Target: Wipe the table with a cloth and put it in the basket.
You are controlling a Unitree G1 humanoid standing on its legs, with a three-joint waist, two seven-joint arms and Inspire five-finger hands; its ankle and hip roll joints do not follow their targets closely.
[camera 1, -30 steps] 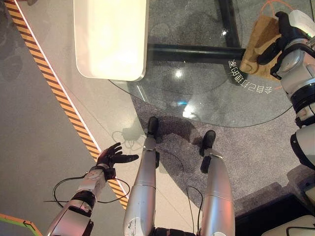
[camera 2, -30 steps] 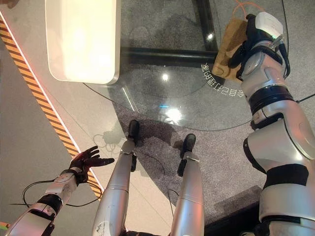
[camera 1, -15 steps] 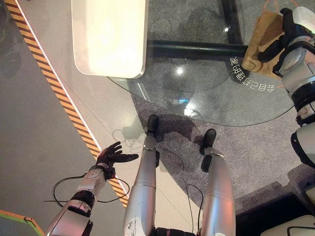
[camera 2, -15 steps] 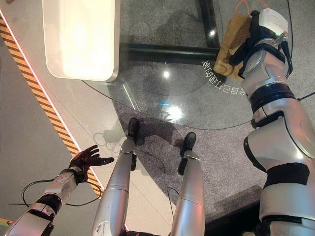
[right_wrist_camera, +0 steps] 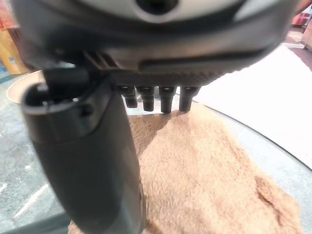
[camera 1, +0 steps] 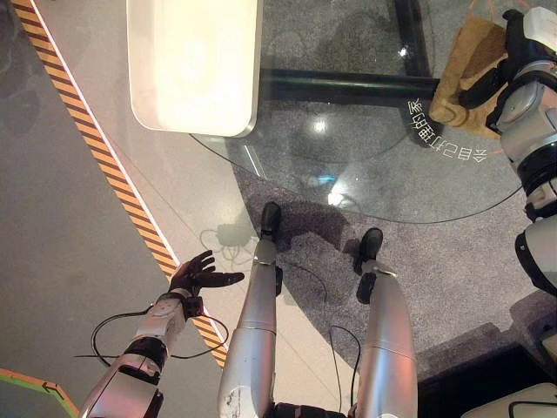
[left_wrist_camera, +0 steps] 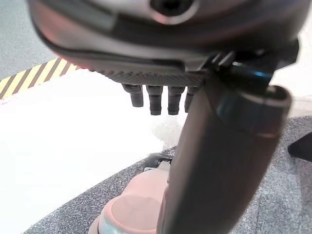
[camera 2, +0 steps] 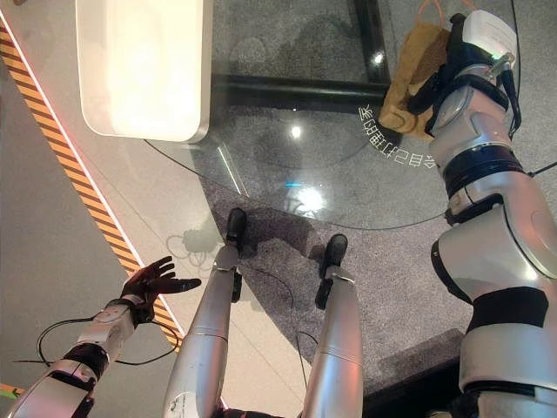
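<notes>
Under the dark right robot hand [camera 2: 454, 54] lies a tan-brown, fuzzy terry cloth [camera 2: 416, 63], edged with a thin orange line on its far side. It rests on a round, clear glass worktop [camera 1: 365, 157] that carries a curved line of white printed characters just beside the cloth, towards the robot. Through the glass show a black crossbar [camera 1: 348, 87] and speckled dark grey carpet [camera 1: 452, 270]. Well away from that hand, a glossy cream-white rounded slab [camera 1: 193, 65] sits. Beside the dark left robot hand [camera 1: 198, 274], a yellow-and-black diagonally striped band [camera 1: 104, 165] crosses the smooth, pale grey floor [camera 1: 52, 244].
</notes>
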